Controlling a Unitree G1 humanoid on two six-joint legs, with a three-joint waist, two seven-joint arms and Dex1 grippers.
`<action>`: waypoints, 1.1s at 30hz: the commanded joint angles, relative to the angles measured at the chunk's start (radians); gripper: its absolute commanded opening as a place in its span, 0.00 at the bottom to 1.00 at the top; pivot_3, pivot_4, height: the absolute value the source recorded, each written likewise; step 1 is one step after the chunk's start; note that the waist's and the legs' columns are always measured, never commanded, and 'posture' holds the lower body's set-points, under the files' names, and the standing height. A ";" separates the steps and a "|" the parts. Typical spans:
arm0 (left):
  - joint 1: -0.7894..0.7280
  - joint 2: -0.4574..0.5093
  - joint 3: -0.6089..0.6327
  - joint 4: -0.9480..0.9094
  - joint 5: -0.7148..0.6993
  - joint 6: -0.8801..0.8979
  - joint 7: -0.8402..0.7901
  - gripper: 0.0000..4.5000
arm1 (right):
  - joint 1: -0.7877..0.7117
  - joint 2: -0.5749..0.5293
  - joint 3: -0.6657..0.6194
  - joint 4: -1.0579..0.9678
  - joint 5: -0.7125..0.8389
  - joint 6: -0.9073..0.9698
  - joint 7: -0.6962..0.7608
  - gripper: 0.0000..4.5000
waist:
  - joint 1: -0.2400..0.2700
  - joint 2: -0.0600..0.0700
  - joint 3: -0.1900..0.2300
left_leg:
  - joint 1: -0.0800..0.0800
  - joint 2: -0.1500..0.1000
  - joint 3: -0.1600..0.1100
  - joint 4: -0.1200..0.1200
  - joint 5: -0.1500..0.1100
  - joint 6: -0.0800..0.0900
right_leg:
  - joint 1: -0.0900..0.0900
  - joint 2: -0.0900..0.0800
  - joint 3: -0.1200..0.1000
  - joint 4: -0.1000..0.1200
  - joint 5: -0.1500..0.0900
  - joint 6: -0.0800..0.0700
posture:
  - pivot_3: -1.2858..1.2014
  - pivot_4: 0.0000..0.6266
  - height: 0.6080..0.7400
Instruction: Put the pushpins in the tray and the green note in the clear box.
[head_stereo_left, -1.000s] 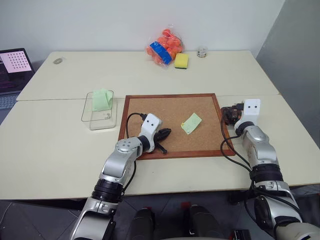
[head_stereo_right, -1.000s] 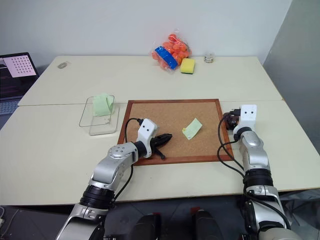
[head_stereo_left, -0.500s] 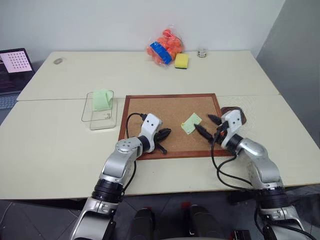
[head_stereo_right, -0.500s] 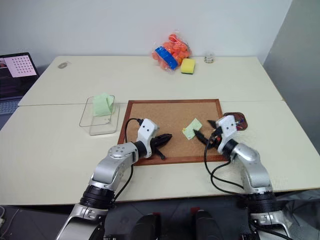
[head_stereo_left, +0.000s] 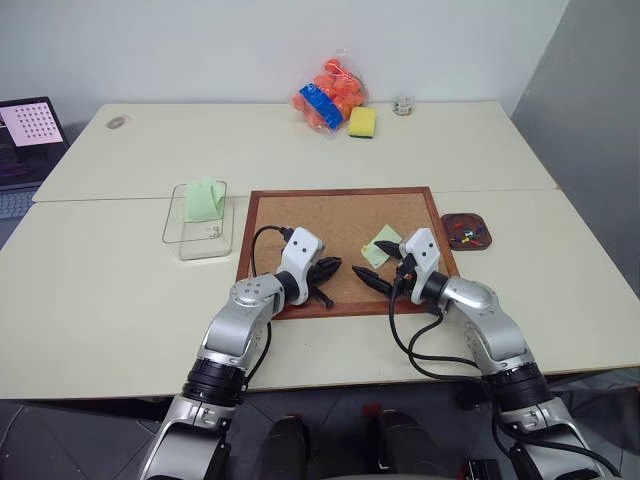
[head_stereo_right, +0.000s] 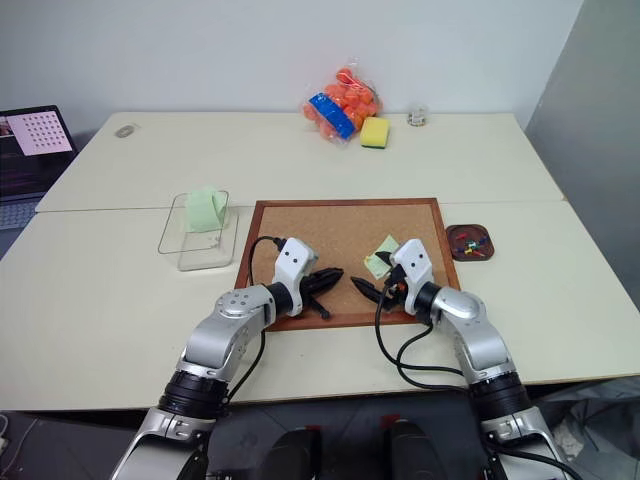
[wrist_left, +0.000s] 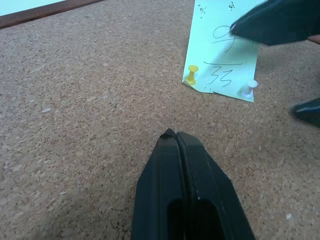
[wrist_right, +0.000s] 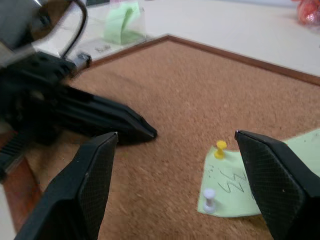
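The green note lies on the corkboard, held by a yellow pushpin and a white pushpin. My right gripper hovers open just in front of the note, its fingers spread to either side of the two pins. My left gripper rests shut and empty on the cork, its tip pointing at the right one. The dark reddish tray sits right of the board with a few coloured pins in it. The clear box stands left of the board.
A mint-green folded sheet leans inside the clear box. At the table's back lie a bag of orange items, a yellow sponge and a small glass. A laptop sits far left.
My right arm swung left from over the tray to the corkboard beside the note, turning to face the left gripper. The tray now shows. The left arm stayed still.
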 joint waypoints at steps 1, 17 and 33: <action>0.020 0.009 -0.008 -0.021 0.011 0.001 0.012 0.00 | -0.019 -0.010 0.000 0.015 -0.024 -0.017 0.013 0.88 | 0.000 0.000 0.000 | 0.000 0.000 0.000 0.000 0.000 0.000 | 0.000 0.000 0.000 0.000 0.000 0.000 | 0.52 0.24 1.00; 0.019 0.007 -0.012 -0.025 0.011 -0.004 0.019 0.00 | -0.031 0.017 -0.026 0.036 -0.008 0.014 0.010 0.47 | -0.002 0.000 0.000 | 0.000 0.000 0.000 0.000 0.000 0.000 | 0.000 0.000 0.000 0.001 0.000 0.000 | 0.52 0.24 1.00; 0.024 0.002 -0.013 -0.028 0.009 -0.001 0.024 0.00 | -0.029 0.033 -0.060 0.024 0.000 -0.054 0.001 0.00 | -0.002 0.000 0.000 | 0.000 0.000 0.000 0.000 0.000 0.000 | 0.000 0.000 0.000 0.001 0.000 0.000 | 0.52 0.24 1.00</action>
